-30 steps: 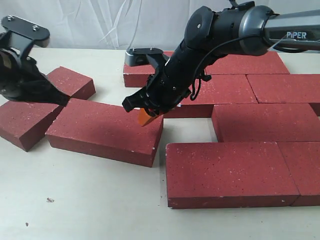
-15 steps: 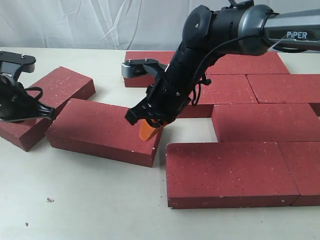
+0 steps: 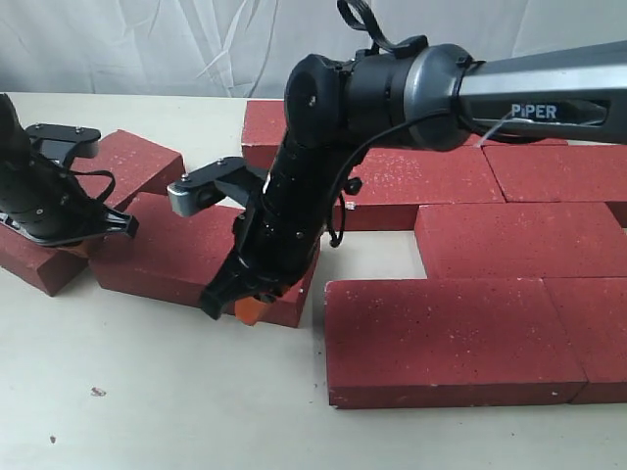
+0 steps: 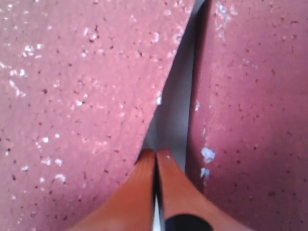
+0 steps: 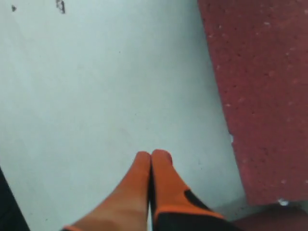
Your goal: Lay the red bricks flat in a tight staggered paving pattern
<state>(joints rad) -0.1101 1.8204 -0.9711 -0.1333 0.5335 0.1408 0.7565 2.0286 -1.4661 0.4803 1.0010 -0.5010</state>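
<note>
Several dark red speckled bricks lie flat. Two loose ones sit at the left: a far-left brick and a middle brick (image 3: 181, 257). My left gripper (image 4: 155, 153) is shut and empty, its tips in the narrow gap between two bricks (image 4: 72, 96) (image 4: 255, 96). My right gripper (image 3: 248, 309) reaches across, shut and empty, down at the front edge of the middle brick. In the right wrist view its tips (image 5: 152, 155) sit over the white table beside a brick (image 5: 262, 96).
Paved bricks fill the right side: a front brick (image 3: 451, 338), one behind it (image 3: 519, 240), and more in the back rows (image 3: 558, 171). A gap of white table (image 3: 367, 257) separates them from the middle loose brick. The left arm (image 3: 49, 191) covers the far-left brick.
My right gripper has swung left and down, from above the middle brick's right end to its front edge by the table. The left arm has dropped lower and shifted slightly right.
</note>
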